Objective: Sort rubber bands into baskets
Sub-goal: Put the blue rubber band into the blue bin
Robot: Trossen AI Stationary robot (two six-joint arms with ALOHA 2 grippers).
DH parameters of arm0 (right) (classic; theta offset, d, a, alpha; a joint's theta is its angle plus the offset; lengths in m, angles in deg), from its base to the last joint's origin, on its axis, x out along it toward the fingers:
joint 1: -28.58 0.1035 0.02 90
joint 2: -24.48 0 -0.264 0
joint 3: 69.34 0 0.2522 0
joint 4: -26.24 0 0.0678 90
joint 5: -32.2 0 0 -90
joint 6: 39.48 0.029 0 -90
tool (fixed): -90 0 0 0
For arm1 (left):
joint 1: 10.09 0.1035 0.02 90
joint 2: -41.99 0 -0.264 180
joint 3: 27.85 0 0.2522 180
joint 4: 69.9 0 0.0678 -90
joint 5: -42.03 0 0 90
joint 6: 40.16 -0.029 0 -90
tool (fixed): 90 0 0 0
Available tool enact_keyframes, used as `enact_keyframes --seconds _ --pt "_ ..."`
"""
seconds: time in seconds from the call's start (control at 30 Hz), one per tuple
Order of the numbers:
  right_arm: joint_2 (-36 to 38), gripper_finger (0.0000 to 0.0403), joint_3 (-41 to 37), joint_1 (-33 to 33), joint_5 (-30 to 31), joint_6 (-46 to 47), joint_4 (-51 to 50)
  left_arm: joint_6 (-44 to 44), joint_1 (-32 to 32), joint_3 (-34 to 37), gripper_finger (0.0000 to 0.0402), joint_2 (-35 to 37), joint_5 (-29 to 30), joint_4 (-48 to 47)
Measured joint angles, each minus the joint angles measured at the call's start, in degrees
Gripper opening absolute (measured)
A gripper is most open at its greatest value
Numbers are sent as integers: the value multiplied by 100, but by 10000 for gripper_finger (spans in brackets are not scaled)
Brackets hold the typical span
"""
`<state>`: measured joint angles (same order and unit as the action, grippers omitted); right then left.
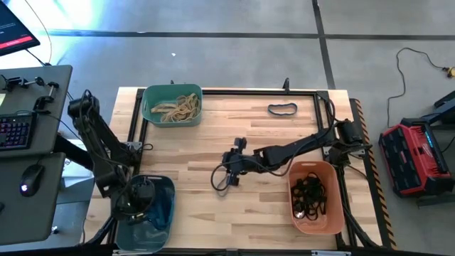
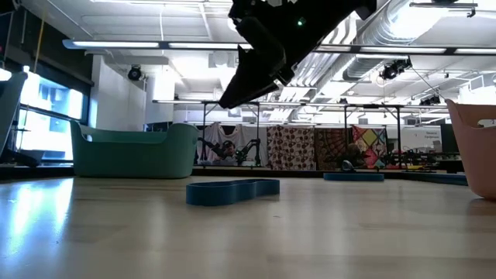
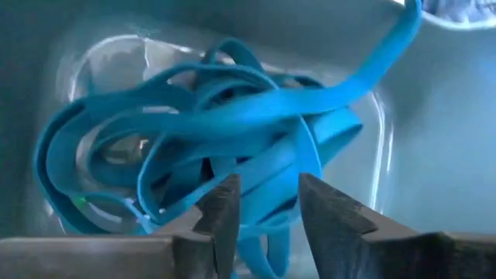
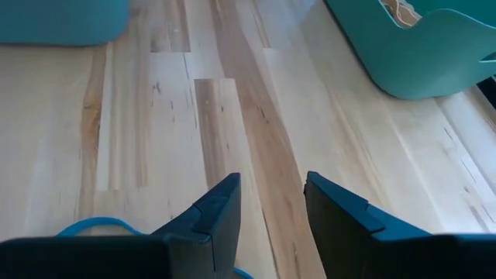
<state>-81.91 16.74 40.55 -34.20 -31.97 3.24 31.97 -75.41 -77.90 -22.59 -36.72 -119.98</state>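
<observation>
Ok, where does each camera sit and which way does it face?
High: overhead, straight down on the table; left arm and right arm show.
Low: table-top height, level across to a blue rubber band; right arm hangs above.
Left wrist: inside the grey-blue basket, facing tangled blue rubber bands; own jaws open.
Right wrist: above bare wood, facing the teal-green basket; own jaws open.
Shared: high, low and right wrist all show the teal-green basket.

Table's (image 1: 213, 206) a light wood butcher-block with streaky grain. Baskets: teal-green (image 1: 171, 105) full of tan bands (image 1: 175, 108), orange (image 1: 315, 198) with black ones (image 1: 310, 195), grey-blue (image 1: 149, 212) with bright blue ones (image 3: 217, 147). Two dark blue bands (image 1: 282, 109) loose on the wood.
</observation>
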Motion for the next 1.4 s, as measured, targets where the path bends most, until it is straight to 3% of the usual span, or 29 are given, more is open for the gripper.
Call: enact_keyframes --seconds 0.17,0.27,0.37,0.53,0.7,0.83,1.07,1.2,1.4 --pt "0 134 -1 -2 399 20 -334 -293 0 -105 126 166 -41 -373" --pt "0 134 -2 -40 610 163 -653 -574 0 -153 126 293 405 -485" --pt "-2 134 -2 -125 625 429 -1003 -1015 21 -155 126 350 923 -279" --pt "-2 134 -2 -233 642 662 -1404 -1665 291 -6 102 270 1040 296" --pt "-2 133 -2 -229 787 645 -1426 -2240 552 369 48 47 746 1162" --pt "-2 133 -2 -229 790 601 -1433 -2353 616 476 8 -160 439 1335" --pt "-2 133 -2 -225 855 599 -1453 -1881 608 475 1 -684 -147 1309" --pt "-2 133 -2 -225 891 554 -1471 -1577 539 194 0 -815 -591 804" --pt "-2 133 -2 -225 891 509 -1495 -1217 254 -832 0 -756 -436 -792"
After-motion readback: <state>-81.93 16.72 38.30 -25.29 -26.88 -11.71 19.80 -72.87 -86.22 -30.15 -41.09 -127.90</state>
